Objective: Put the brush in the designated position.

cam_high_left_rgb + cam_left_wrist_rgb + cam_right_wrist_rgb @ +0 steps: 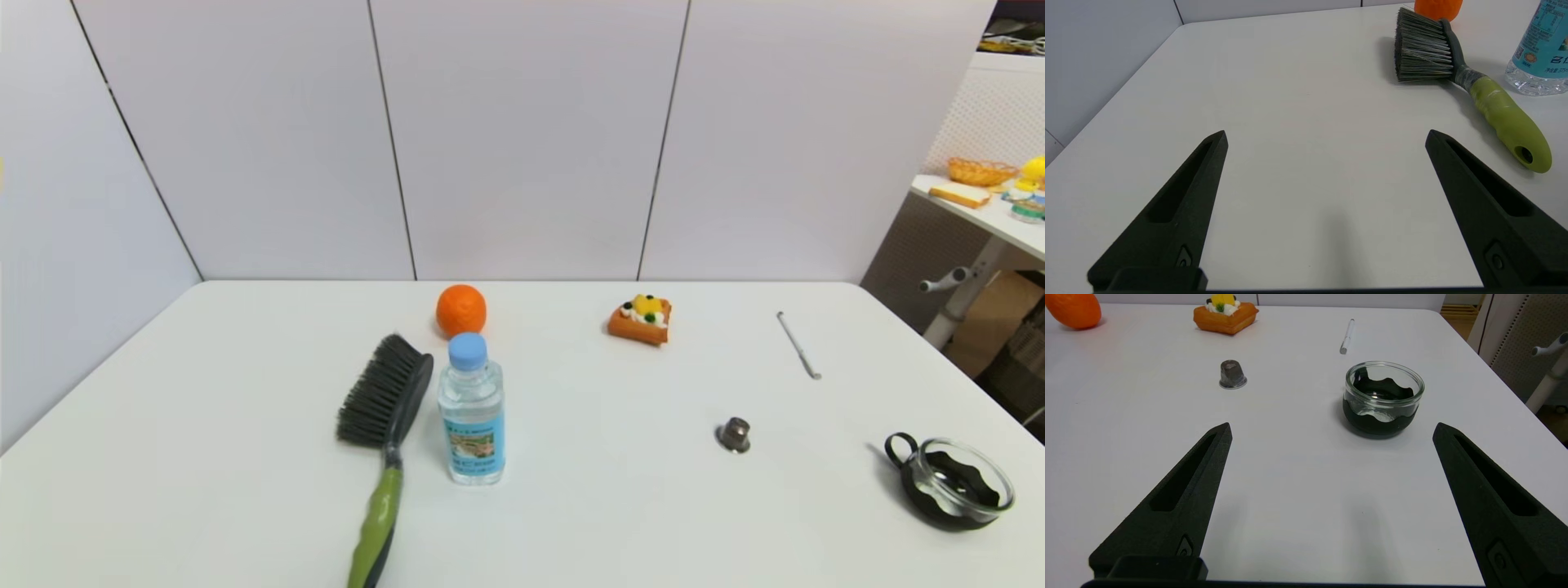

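Brush (384, 441) lies flat on the table (204, 457), just left of the bottle (472, 408), not touching it. Long axis runs near-to-far: bristled head toward the orange (461, 310), green handle toward the table's near edge, bristles facing away from the bottle. Bottle upright, blue cap on, clear liquid inside. Glass cup (951, 482) far right of the bottle sits in a black wavy sleeve. Metal cap (734, 434), pick (798, 345) and toy waffle (641, 318) lie to the bottle's right. Left gripper (1327, 139) hovers over bare table near the brush handle, fingers wide apart, empty. Right gripper (1333, 430) near the cup, fingers spread, empty.
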